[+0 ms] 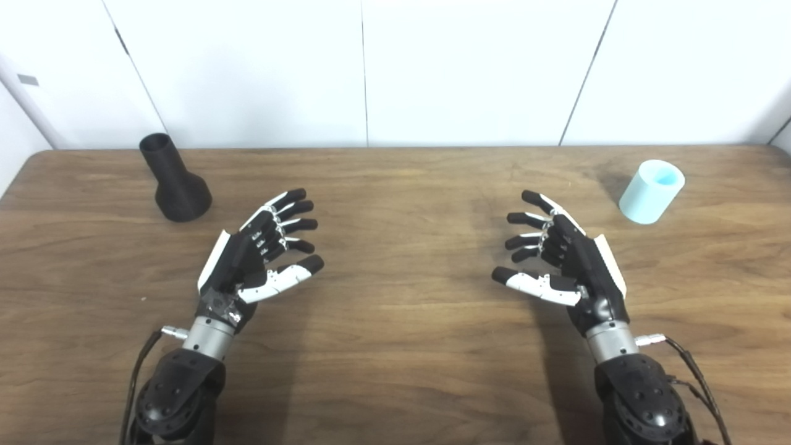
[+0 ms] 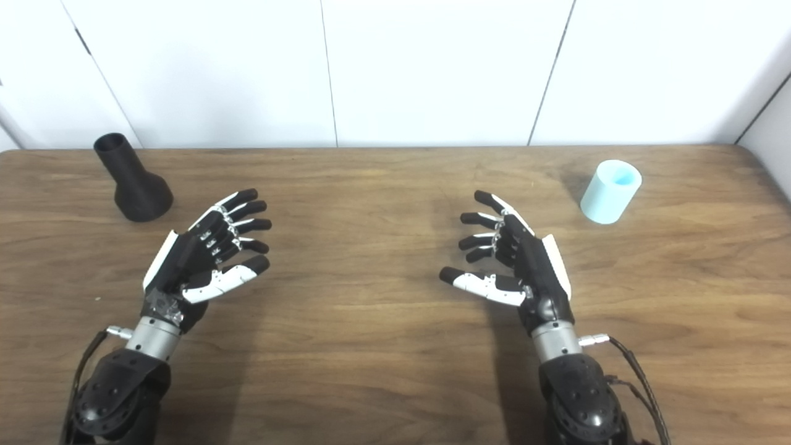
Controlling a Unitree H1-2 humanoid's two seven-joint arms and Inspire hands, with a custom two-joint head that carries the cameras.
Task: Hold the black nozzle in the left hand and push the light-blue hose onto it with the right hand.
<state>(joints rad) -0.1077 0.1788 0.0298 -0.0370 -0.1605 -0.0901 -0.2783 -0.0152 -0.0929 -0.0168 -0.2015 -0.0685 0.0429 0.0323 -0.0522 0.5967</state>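
In the left eye view I saw my left hand [image 1: 256, 256] spread wide and empty just right of the black nozzle [image 1: 175, 179], and in the right eye view my right hand [image 2: 516, 259] equally splayed, holding nothing, left of the light-blue hose [image 2: 610, 191] standing far from that nozzle.

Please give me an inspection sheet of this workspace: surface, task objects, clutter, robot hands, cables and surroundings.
Surface: wooden table, brown grain, dull patches.
Task objects: black nozzle upright, far left, narrow end up; light-blue hose a short tube standing far right. Both untouched and far apart.
Clutter: nothing seen.
Robot hands: left robot hand and right robot hand open, holding nothing, palms facing each other.
Cables: thin dark cables at both wrists.
Surroundings: white panelled wall behind the table.
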